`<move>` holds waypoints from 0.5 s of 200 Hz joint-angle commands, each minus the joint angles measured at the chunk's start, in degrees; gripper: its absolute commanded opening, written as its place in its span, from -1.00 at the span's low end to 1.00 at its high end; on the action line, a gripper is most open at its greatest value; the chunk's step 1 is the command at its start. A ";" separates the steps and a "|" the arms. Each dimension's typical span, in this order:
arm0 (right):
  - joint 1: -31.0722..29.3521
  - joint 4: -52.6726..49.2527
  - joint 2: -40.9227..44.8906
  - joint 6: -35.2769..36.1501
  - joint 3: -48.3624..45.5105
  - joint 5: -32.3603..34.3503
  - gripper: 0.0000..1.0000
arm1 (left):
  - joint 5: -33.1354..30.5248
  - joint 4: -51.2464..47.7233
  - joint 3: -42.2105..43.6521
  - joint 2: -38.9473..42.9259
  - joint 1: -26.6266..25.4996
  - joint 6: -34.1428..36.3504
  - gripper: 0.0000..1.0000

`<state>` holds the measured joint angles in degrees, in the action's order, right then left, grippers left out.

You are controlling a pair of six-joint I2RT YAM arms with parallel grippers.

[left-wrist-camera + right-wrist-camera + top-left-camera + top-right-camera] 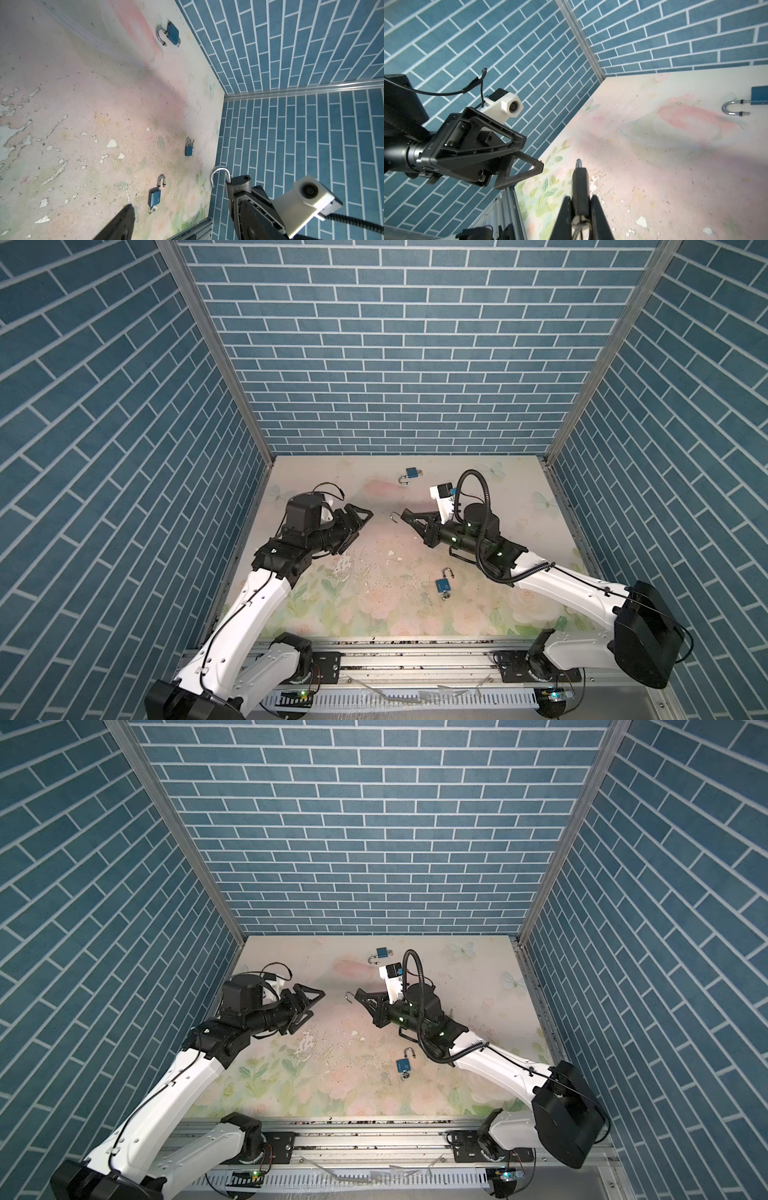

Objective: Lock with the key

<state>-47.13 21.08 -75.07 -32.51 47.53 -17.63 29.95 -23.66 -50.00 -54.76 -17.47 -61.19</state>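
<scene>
Now | right tool [409, 517] pinching padlock [580, 182] mid-air above desk [374, 572] centre, shackle [395, 515] open | left tool [534, 152] spread, empty | we align left tool squarely, press shackle home without twisting.

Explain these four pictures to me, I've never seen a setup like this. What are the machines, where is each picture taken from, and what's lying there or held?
These are two robot arms, the left arm and the right arm, each ending in a two-fingered pincer, inside a booth with blue brick-pattern walls. Two pictures look down from a camera head above; the other two come from cameras on the arms' wrists. On the flowery table lie blue padlocks: a far padlock and a near padlock, both with open shackles, and a third padlock that only the left wrist view shows. The right pincer is shut on a fourth padlock, its open shackle poking out. The left pincer is open and empty.
</scene>
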 commanded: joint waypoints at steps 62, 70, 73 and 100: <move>0.28 -7.12 -2.47 1.57 6.04 -5.88 -1.00 | 10.21 0.63 2.93 -0.25 0.07 10.02 0.64; 0.28 -7.50 -3.13 1.59 6.82 -6.13 -1.00 | 10.15 0.63 2.97 -0.84 -0.01 10.67 0.62; 0.36 -7.62 -3.34 1.58 7.12 -6.23 -1.00 | 10.13 0.63 2.96 -1.12 0.02 10.87 0.61; 0.56 -7.32 -5.51 1.32 8.89 -7.06 -1.00 | 9.77 2.92 3.32 -3.15 -0.01 11.66 0.47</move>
<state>-46.85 13.34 -79.05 -32.47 53.84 -22.65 38.89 -23.00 -46.54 -56.71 -17.50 -52.62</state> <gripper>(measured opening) 0.138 0.758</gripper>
